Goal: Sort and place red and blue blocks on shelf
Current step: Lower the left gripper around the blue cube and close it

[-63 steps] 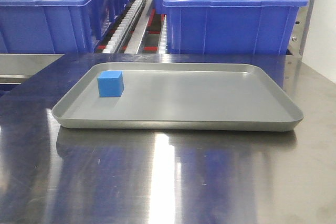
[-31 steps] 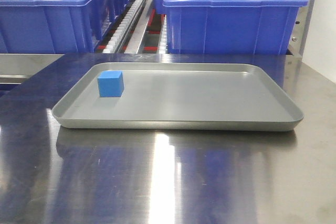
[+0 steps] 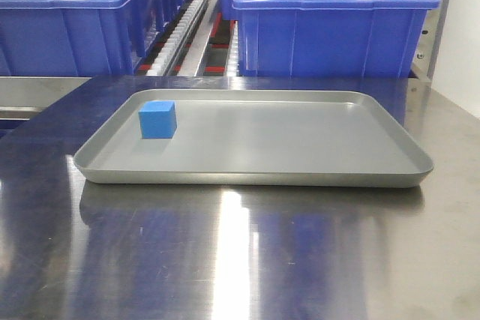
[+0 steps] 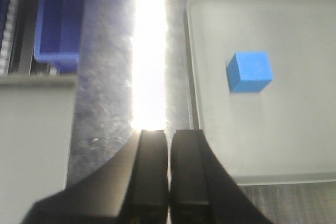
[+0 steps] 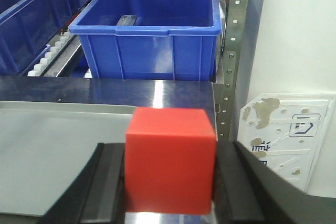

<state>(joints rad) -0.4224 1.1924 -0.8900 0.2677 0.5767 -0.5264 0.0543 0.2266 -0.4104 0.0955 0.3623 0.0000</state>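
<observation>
Right gripper (image 5: 170, 182) clamped on red block (image 5: 170, 163), seemingly near the tray (image 3: 300, 174) edge, short of the shelf (image 5: 234, 51). Left gripper (image 4: 168, 136) fully closed, empty. Blue block (image 3: 157, 119) sits in tray's far-left corner.

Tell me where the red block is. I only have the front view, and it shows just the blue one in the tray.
Observer: The red block is in the right gripper, jaws shut on its sides; the right wrist view shows it.
Operator: And the left gripper?
Observer: The left gripper is empty, jaws together in the air, short of the blue block.
</observation>
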